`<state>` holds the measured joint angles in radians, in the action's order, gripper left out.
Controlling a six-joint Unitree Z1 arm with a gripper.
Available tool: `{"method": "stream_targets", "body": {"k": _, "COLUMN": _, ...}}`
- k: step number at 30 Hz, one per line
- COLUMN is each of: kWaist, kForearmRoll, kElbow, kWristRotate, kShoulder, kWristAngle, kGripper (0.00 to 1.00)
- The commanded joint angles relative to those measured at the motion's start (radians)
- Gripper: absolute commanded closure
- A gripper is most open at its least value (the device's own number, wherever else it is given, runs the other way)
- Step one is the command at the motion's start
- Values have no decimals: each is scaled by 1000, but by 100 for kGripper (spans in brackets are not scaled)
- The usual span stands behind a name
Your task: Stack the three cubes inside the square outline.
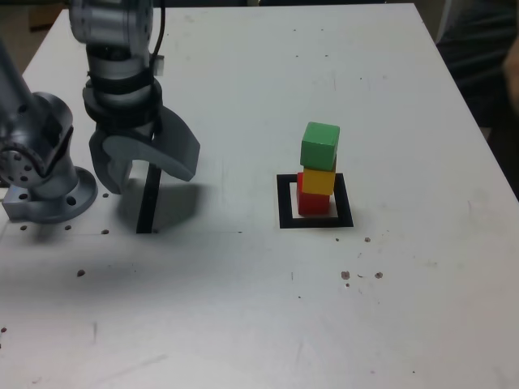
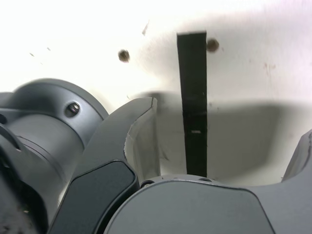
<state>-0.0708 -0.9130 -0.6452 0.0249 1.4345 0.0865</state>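
Note:
Three cubes stand in one column inside the square outline [image 1: 283,200]: a red cube [image 1: 313,203] at the base, a yellow cube [image 1: 319,181] on it, a green cube [image 1: 319,146] on top, turned slightly. My gripper [image 1: 150,177] hangs far off at the exterior view's left, near the arm's base, pointing down. It is open and holds nothing. In the wrist view my gripper [image 2: 226,124] spreads its jaws wide over bare table and a black strip; the cubes and outline are out of that view.
A thin black strip [image 1: 148,203] [image 2: 193,102] lies on the white table under the gripper. The arm's grey base [image 1: 49,190] [image 2: 36,141] sits at the exterior view's left. Small holes [image 2: 124,55] dot the table [image 1: 243,308].

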Motion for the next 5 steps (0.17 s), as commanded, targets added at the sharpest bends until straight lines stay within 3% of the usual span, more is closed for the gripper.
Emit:
{"method": "stream_targets", "body": {"k": 1, "kWaist": 2, "kForearmRoll": -12, "kElbow": -4, "kWristRotate": 6, "kShoulder": -2, "kWristAngle": 12, "kGripper": 0}}
{"method": "stream_targets", "body": {"k": 5, "kWaist": 2, "kForearmRoll": -45, "kElbow": -10, "kWristRotate": 41, "kShoulder": -2, "kWristAngle": 45, "kGripper": 0}}
